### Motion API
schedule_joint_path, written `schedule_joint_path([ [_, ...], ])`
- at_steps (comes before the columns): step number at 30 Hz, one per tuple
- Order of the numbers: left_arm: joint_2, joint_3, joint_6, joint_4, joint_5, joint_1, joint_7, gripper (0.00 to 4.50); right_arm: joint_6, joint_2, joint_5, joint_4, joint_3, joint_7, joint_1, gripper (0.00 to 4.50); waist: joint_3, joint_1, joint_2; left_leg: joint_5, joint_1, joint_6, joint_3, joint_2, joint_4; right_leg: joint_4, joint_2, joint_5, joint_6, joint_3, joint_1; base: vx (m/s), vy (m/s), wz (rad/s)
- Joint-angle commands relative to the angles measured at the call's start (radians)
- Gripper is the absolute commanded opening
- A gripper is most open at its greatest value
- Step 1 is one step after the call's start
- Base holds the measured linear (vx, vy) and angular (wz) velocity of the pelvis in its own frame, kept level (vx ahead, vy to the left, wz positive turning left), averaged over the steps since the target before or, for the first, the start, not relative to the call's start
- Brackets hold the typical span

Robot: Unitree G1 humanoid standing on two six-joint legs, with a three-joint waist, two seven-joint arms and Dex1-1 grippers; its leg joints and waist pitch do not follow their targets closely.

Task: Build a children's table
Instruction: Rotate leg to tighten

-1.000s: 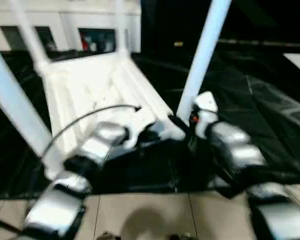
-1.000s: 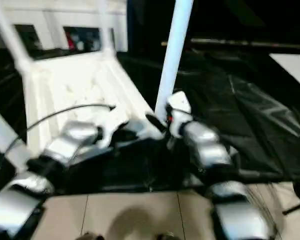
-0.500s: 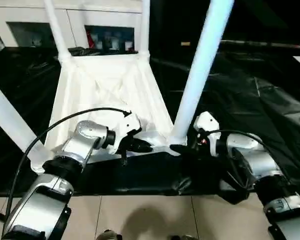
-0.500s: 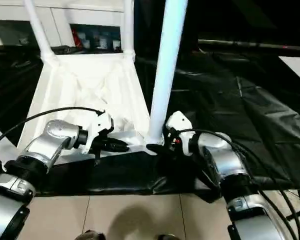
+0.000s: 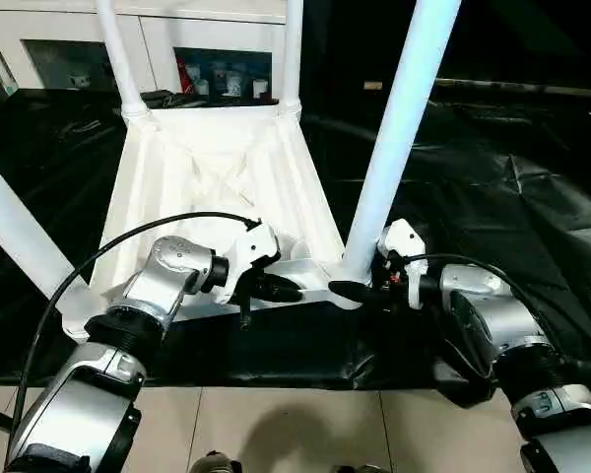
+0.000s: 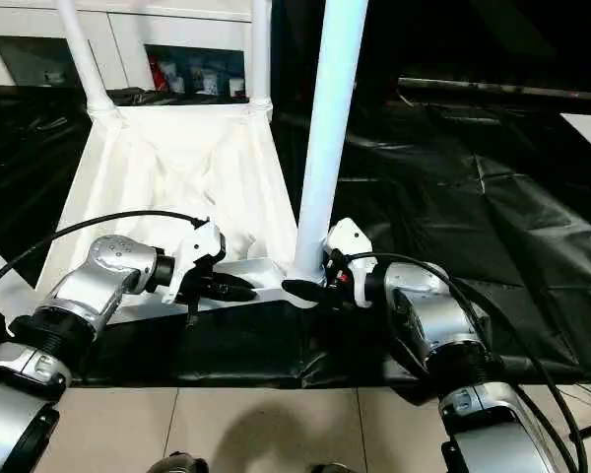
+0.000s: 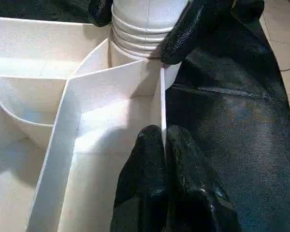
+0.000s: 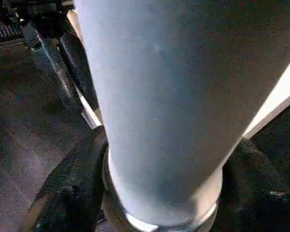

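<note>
1. at the far left of your left eye view, a white leg point(image 5: 15, 232) slants up out of the near left corner of the upturned tabletop point(image 5: 212, 172), which lies on black sheeting point(image 5: 492, 168) in the middle left of the frame.
2. two more legs point(image 5: 118, 54) stand upright at the tabletop's far corners, in front of a white cabinet point(image 5: 158, 39) along the top.
3. your left gripper point(image 5: 276, 289) sits lower centre, fingers point(image 7: 152, 164) pinched narrow on the tabletop's thin near rim.
4. just right of centre, the fourth leg point(image 5: 399, 128) rises from the near right corner socket.
5. your right gripper point(image 5: 360, 293) reaches in from the right with its fingers point(image 8: 75, 179) set on either side of that leg's base, touching it.
6. tiled floor point(image 5: 305, 429) runs along the bottom.
</note>
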Motion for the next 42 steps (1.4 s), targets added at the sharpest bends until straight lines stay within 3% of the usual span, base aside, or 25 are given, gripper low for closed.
schedule_joint_path([
  [1, -0.023, 0.006, -0.007, -0.023, -0.029, -0.006, -0.028, 0.0, 0.012, -0.002, 0.003, 0.011, -0.017, -0.011, -0.011, 2.75, -0.08, -0.004, -0.007, -0.275, 0.023, 0.021, -0.012, 0.032, -0.072, -0.068, -0.048, -0.332, -0.186, 0.036, 0.048, 0.0, 0.0, 0.0],
  [4, -0.025, 0.007, -0.007, -0.016, -0.022, -0.008, -0.01, 0.0, 0.015, 0.005, 0.004, 0.015, -0.024, -0.03, -0.009, 2.73, -0.08, -0.004, -0.007, -0.278, 0.024, 0.022, -0.012, 0.032, -0.072, -0.069, -0.048, -0.337, -0.186, 0.036, 0.047, 0.0, 0.0, 0.0],
  [5, -0.044, 0.014, -0.001, 0.02, 0.011, -0.02, 0.096, 0.0, 0.011, 0.039, -0.014, 0.052, -0.053, -0.164, -0.011, 2.73, -0.08, -0.005, -0.007, -0.278, 0.023, 0.019, -0.012, 0.032, -0.072, -0.068, -0.048, -0.338, -0.185, 0.037, 0.045, 0.0, 0.0, 0.0],
  [6, -0.044, 0.014, -0.001, 0.02, 0.011, -0.02, 0.096, 0.0, 0.011, 0.039, -0.014, 0.052, -0.053, -0.164, -0.011, 2.73, -0.078, -0.008, -0.007, -0.281, 0.023, 0.015, -0.012, 0.031, -0.073, -0.069, -0.048, -0.345, -0.183, 0.037, 0.043, 0.0, 0.0, 0.0],
  [7, -0.064, 0.023, 0.008, 0.044, 0.027, -0.03, 0.173, 0.0, 0.014, 0.068, -0.023, 0.079, -0.077, -0.273, -0.014, 2.72, -0.078, -0.011, -0.009, -0.301, 0.026, -0.002, -0.015, 0.029, -0.074, -0.076, -0.05, -0.398, -0.167, 0.035, 0.043, 0.0, 0.0, 0.0],
  [8, -0.109, 0.038, 0.026, 0.074, 0.042, -0.045, 0.295, 0.0, 0.036, 0.131, -0.023, 0.118, -0.129, -0.478, -0.018, 2.72, -0.078, -0.013, -0.006, -0.304, 0.026, -0.01, -0.015, 0.03, -0.075, -0.075, -0.05, -0.399, -0.167, 0.036, 0.041, 0.0, 0.0, 0.0],
  [9, -0.109, 0.038, 0.026, 0.074, 0.042, -0.045, 0.296, 0.0, 0.036, 0.132, -0.023, 0.119, -0.13, -0.479, -0.018, 2.72, -0.075, -0.019, -0.008, -0.326, 0.03, -0.023, -0.016, 0.027, -0.076, -0.082, -0.048, -0.441, -0.157, 0.034, 0.036, 0.0, 0.0, 0.0],
  [10, -0.126, 0.042, 0.032, 0.084, 0.048, -0.051, 0.337, 0.0, 0.047, 0.153, -0.022, 0.131, -0.148, -0.549, -0.021, 2.72, -0.075, -0.024, -0.01, -0.345, 0.03, -0.028, -0.018, 0.023, -0.076, -0.087, -0.049, -0.487, -0.14, 0.031, 0.039, 0.0, 0.0, 0.0],
  [11, -0.172, 0.048, 0.061, 0.098, 0.052, -0.062, 0.41, 0.0, 0.067, 0.201, -0.024, 0.154, -0.172, -0.676, -0.029, 2.72, -0.075, -0.026, -0.007, -0.35, 0.03, -0.028, -0.02, 0.023, -0.075, -0.089, -0.05, -0.501, -0.133, 0.03, 0.039, 0.0, 0.0, 0.0],
  [12, -0.176, 0.049, 0.063, 0.1, 0.053, -0.063, 0.418, 0.0, 0.069, 0.205, -0.024, 0.156, -0.173, -0.686, -0.03, 2.72, -0.072, -0.035, -0.007, -0.368, 0.033, -0.025, -0.018, 0.022, -0.074, -0.097, -0.048, -0.531, -0.122, 0.03, 0.031, 0.0, 0.0, 0.0],
  [15, -0.246, 0.059, 0.082, 0.133, 0.064, -0.085, 0.547, 0.0, 0.086, 0.269, -0.01, 0.194, -0.205, -0.818, -0.056, 2.72, -0.073, -0.037, -0.006, -0.389, 0.04, -0.017, -0.019, 0.019, -0.07, -0.108, -0.047, -0.576, -0.098, 0.025, 0.025, 0.0, 0.0, 0.0],
  [17, -0.312, 0.055, 0.085, 0.172, 0.079, -0.109, 0.637, 0.0, 0.062, 0.322, -0.011, 0.227, -0.209, -0.868, -0.088, 2.72, -0.075, -0.038, -0.002, -0.398, 0.036, -0.014, -0.022, 0.02, -0.075, -0.111, -0.045, -0.56, -0.086, 0.022, 0.028, 0.0, 0.0, 0.0],
  [19, -0.332, 0.041, 0.088, 0.188, 0.091, -0.119, 0.64, 0.0, 0.033, 0.344, -0.005, 0.223, -0.204, -0.829, -0.099, 3.42, -0.074, -0.039, 0.005, -0.414, 0.039, -0.014, -0.024, 0.022, -0.078, -0.111, -0.043, -0.529, -0.091, 0.02, 0.03, 0.0, 0.0, 0.0],
  [23, -0.317, 0.038, 0.083, 0.186, 0.101, -0.123, 0.618, 0.0, 0.002, 0.337, 0.019, 0.195, -0.229, -0.818, -0.109, 3.63, -0.078, -0.044, -0.001, -0.396, 0.026, -0.002, -0.025, 0.022, -0.084, -0.104, -0.045, -0.462, -0.108, 0.021, 0.042, 0.0, 0.0, 0.0],
  [26, -0.277, 0.036, 0.06, 0.176, 0.095, -0.115, 0.548, 0.0, 0.041, 0.294, 0.029, 0.181, -0.222, -0.727, -0.119, 3.97, -0.079, -0.047, -0.003, -0.382, 0.024, 0.019, -0.021, 0.019, -0.081, -0.103, -0.045, -0.442, -0.127, 0.024, 0.045, 0.0, 0.0, 0.0],
  [28, -0.249, 0.029, 0.042, 0.171, 0.098, -0.109, 0.507, 0.0, 0.069, 0.262, 0.034, 0.152, -0.202, -0.645, -0.114, 3.97, -0.079, -0.046, -0.005, -0.363, 0.023, 0.029, -0.019, 0.02, -0.08, -0.101, -0.047, -0.428, -0.134, 0.026, 0.046, 0.0, 0.0, 0.0],
  [29, -0.225, 0.027, 0.029, 0.161, 0.094, -0.101, 0.463, 0.0, 0.094, 0.224, 0.032, 0.117, -0.177, -0.566, -0.103, 3.97, -0.08, -0.043, -0.009, -0.329, 0.019, 0.033, -0.02, 0.019, -0.079, -0.097, -0.046, -0.406, -0.138, 0.026, 0.055, 0.0, 0.0, 0.0],
  [32, -0.201, 0.031, 0.016, 0.153, 0.086, -0.095, 0.418, 0.0, 0.112, 0.18, 0.029, 0.085, -0.159, -0.486, -0.092, 3.97, -0.081, -0.043, -0.008, -0.297, 0.016, 0.045, -0.016, 0.023, -0.077, -0.091, -0.048, -0.371, -0.152, 0.029, 0.055, 0.0, 0.0, 0.0],
  [36, -0.141, 0.033, -0.039, 0.114, 0.045, -0.066, 0.252, 0.0, 0.089, 0.058, -0.001, 0.026, -0.092, -0.292, -0.061, 3.97, -0.081, -0.036, -0.006, -0.283, 0.021, 0.05, -0.014, 0.027, -0.074, -0.087, -0.049, -0.346, -0.181, 0.03, 0.054, 0.0, 0.0, 0.0],
  [39, -0.124, 0.028, -0.045, 0.097, 0.032, -0.055, 0.195, 0.0, 0.08, 0.029, -0.003, 0.008, -0.075, -0.232, -0.05, 3.97, -0.084, -0.031, -0.002, -0.269, 0.022, 0.044, -0.013, 0.029, -0.074, -0.079, -0.047, -0.3, -0.199, 0.03, 0.055, 0.0, 0.0, 0.0],
  [42, -0.09, 0.02, -0.037, 0.04, -0.013, -0.025, 0.043, 0.0, 0.115, -0.039, 0.008, -0.062, -0.019, -0.059, -0.02, 3.97, -0.083, -0.02, -0.001, -0.266, 0.025, 0.048, -0.009, 0.035, -0.075, -0.075, -0.045, -0.277, -0.213, 0.03, 0.054, 0.0, 0.0, 0.0],
])
